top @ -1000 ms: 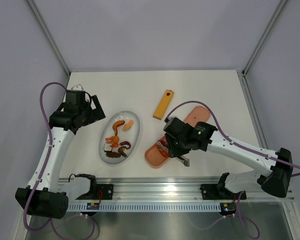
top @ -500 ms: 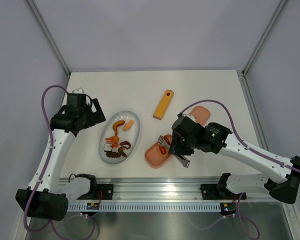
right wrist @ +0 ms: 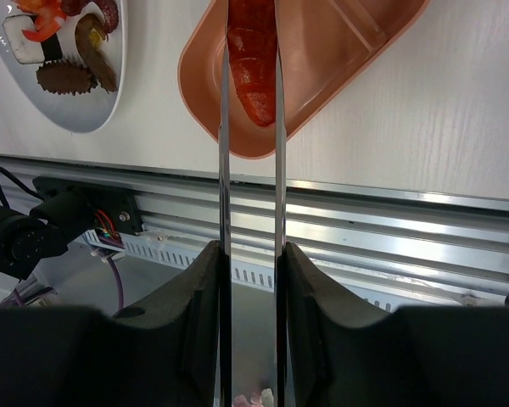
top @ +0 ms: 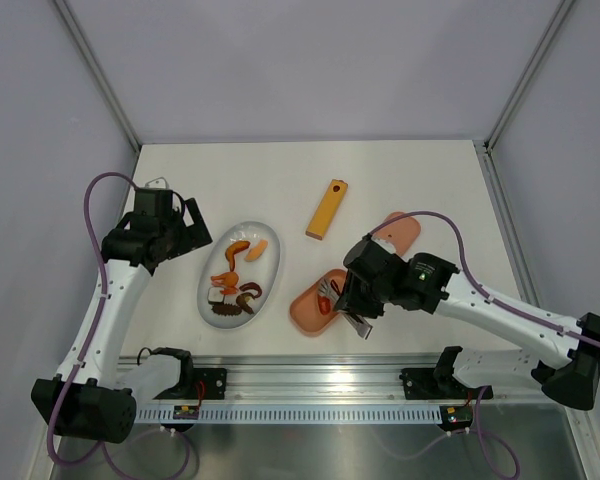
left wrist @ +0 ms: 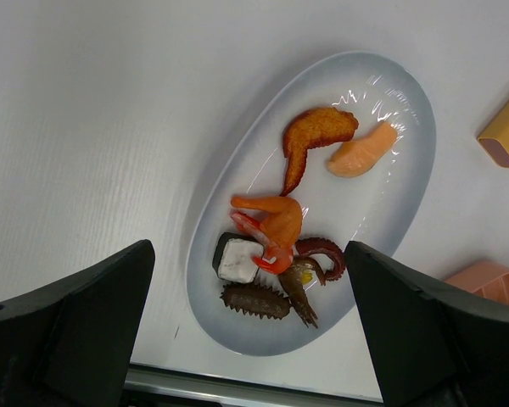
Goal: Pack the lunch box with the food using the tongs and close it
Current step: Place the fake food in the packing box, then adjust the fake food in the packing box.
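Note:
My right gripper [top: 352,302] [right wrist: 250,254] is shut on the silvery tongs [right wrist: 224,170] [top: 330,291], whose two narrow arms run forward over the pink lunch box tray [top: 305,312] [right wrist: 331,68]. A red sausage [right wrist: 253,80] [top: 325,306] sits between the tong arms in the tray's near compartment; whether it rests on the floor I cannot tell. The pink lid [top: 400,230] lies behind the tray. Other food lies on the white plate [top: 265,268] [left wrist: 407,170]: an orange shrimp [left wrist: 276,222], a dark-and-white cube [left wrist: 236,259], brown pieces [left wrist: 254,299]. My left gripper [top: 195,226] [left wrist: 248,254] hovers open over the plate.
A yellow-orange flat bar with a hole [top: 326,209] [left wrist: 505,131] lies behind the plate and tray. The metal rail [top: 310,385] [right wrist: 390,229] runs along the near table edge, just below the tray. Grey walls enclose the table.
My right arm has shifted a little to the right with the tongs. The left arm has barely shifted.

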Available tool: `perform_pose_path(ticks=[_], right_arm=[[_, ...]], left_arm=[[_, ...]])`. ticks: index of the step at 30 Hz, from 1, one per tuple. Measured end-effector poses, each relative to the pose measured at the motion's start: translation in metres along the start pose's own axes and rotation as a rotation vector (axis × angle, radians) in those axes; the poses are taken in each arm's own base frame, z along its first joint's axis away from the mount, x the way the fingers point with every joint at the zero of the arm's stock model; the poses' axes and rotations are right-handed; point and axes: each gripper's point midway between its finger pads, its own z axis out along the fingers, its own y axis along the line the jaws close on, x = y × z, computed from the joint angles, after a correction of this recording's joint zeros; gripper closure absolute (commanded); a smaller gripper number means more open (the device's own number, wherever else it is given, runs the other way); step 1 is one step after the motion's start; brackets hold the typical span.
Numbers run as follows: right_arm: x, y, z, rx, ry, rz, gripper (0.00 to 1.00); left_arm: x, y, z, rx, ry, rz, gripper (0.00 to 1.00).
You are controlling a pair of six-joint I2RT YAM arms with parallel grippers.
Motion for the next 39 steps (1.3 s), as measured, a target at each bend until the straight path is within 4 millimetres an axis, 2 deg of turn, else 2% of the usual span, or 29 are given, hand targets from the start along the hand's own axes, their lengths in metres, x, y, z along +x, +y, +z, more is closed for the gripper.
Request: perform_pose_path(ticks=[23,26,34,39], right_arm=[[0.007,0.0,0.013,-0.006,0.029,0.018,0.62],[0.011,-0.001,0.015,-0.004,0.046,0.019,0.55],[0.011,0.002,0.017,-0.012,0.053,0.017,0.48],[0.011,0.002,0.018,-0.013,0.053,0.0,0.48]], left_arm=[[0.003,0.001,0.004,0.001,0.0,0.0,0.01],[0.006,0.002,0.005,-0.002,0.007,0.001,0.01],[0.006,0.002,0.005,-0.003,0.008,0.001,0.01],[0.006,0.002,0.006,-0.002,0.008,0.001,0.01]])
